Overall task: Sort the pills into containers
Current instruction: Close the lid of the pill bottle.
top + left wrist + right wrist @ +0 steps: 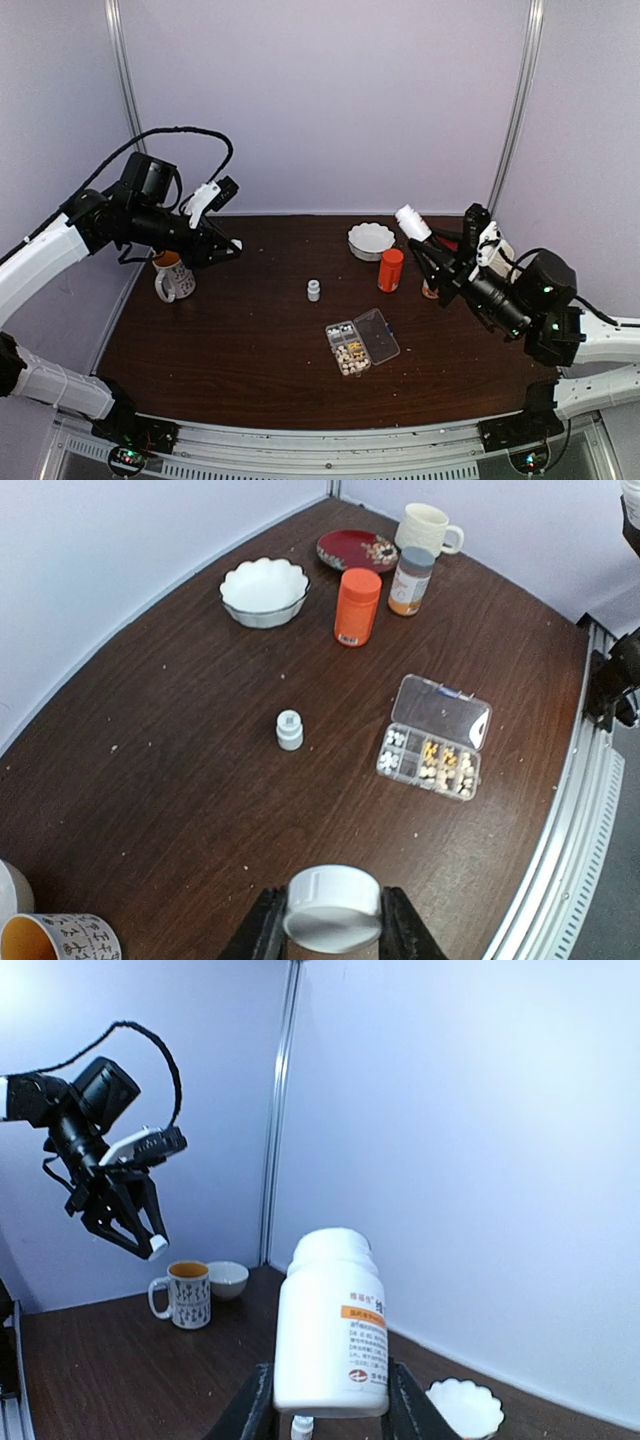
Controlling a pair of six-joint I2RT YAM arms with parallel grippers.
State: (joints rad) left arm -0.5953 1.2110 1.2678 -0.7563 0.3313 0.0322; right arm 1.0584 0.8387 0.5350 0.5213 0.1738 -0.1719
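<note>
Left wrist view first, says Ana. The left gripper point(333, 922) is closed part-way around a white cap point(333, 895), high above the left side of the tabletop point(250, 340). And the other one?

The right gripper point(330, 1415) clamps a white bottle point(333, 1330) by its body, above the right side, answers Ben. If its mouth is open, I cannot tell.

Where are the containers?

The organizer box point(437, 715) lies with its lid open, a little right of the middle, toward the near edge. The pills point(428, 772) lie in several cells point(463, 765).

Which step is it, then?

I think closing the bottle again. Next the cap must go back on the bottle.
</note>
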